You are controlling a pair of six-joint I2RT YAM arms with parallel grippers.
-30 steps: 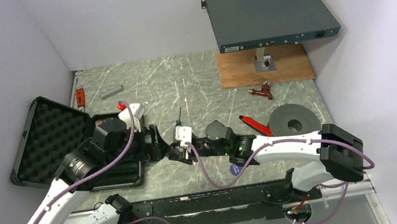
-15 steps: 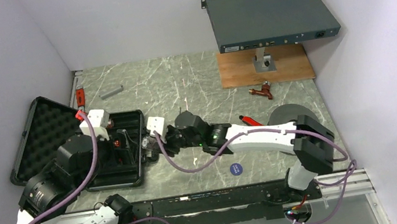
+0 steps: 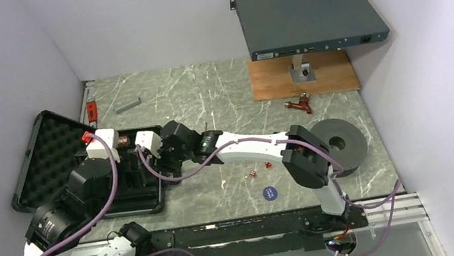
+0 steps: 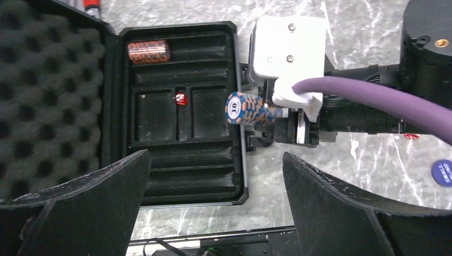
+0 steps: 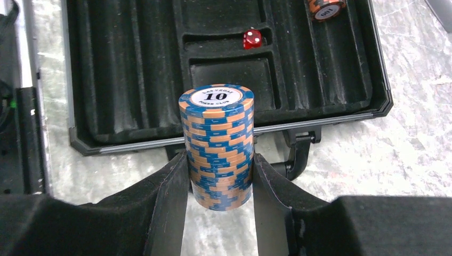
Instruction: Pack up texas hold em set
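From my remote station: the grey-green marbled table carries the black hard briefcase, which lies open at the left. Its egg-crate foam lid is thrown back toward the wall and its moulded tray faces up beside the arms. A flat grey rack unit stands at the back right above a wooden board, and a large grey disc rests on the table nearer the right edge. My left gripper hangs over the tray with its jaws spread wide and nothing between them. My right gripper is stretched across to the case's handle side, clamped on a blue-and-orange poker chip stack. The top chip reads 10, and the stack is poised right at the tray's rim, just above the handle. A second, brown-and-orange chip stack lies on its side in the tray's outermost groove. The blue round button sits on the bare table well apart from the case, close to the near edge. One tiny red die rests in the narrow centre slot of the tray. Two more small red dice lie out on the marble just beyond the button.
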